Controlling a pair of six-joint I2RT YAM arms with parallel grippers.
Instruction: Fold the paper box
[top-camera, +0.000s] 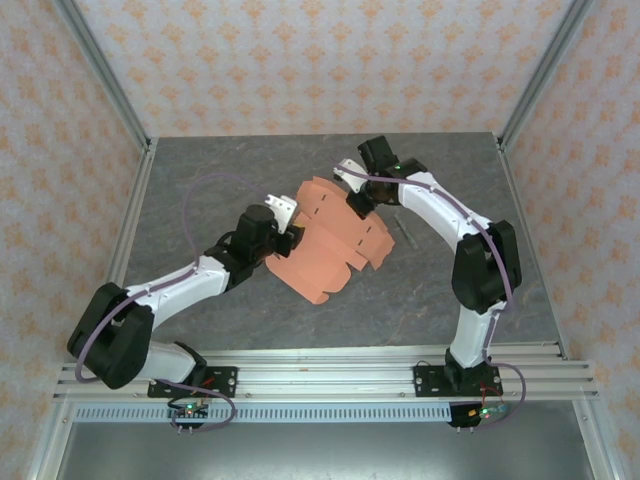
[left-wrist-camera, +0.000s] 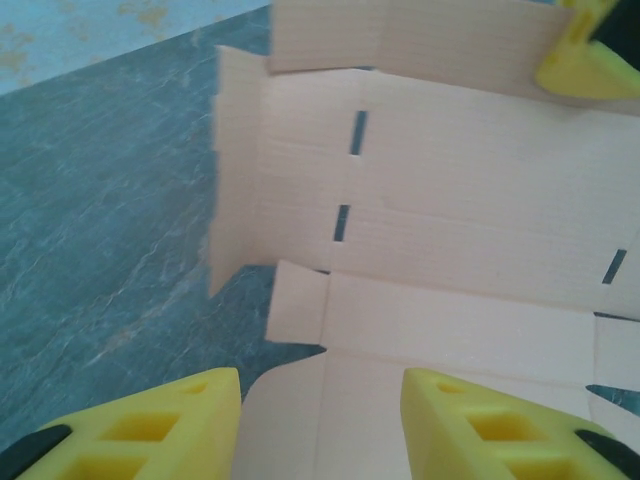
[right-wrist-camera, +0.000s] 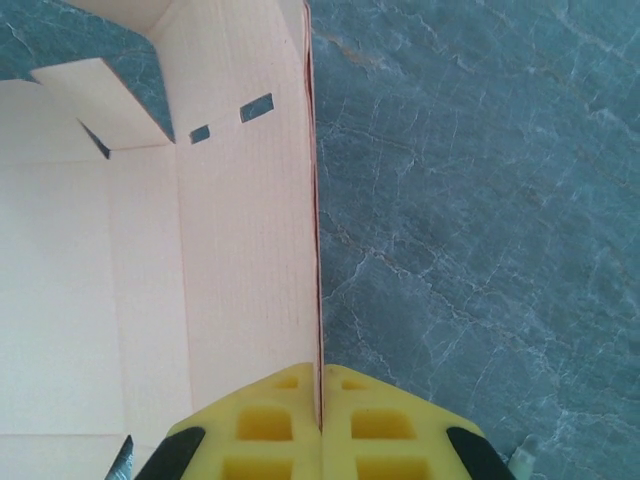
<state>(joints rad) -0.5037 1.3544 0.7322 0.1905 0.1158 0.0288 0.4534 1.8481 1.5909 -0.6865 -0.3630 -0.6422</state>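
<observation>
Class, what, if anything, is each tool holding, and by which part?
The right tool pinches the box by the edge of a raised panel. The left tool is open, holding nothing.

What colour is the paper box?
The paper box is plain salmon-orange, with no print. It shows best in the top external view.

The paper box (top-camera: 330, 240) is a salmon-orange die-cut card sheet, partly folded, with slots and tabs. One edge panel is raised and pinched between the right gripper's (right-wrist-camera: 322, 400) closed pads. The rest spreads out just ahead of the left gripper's (left-wrist-camera: 320, 390) parted fingers.
</observation>
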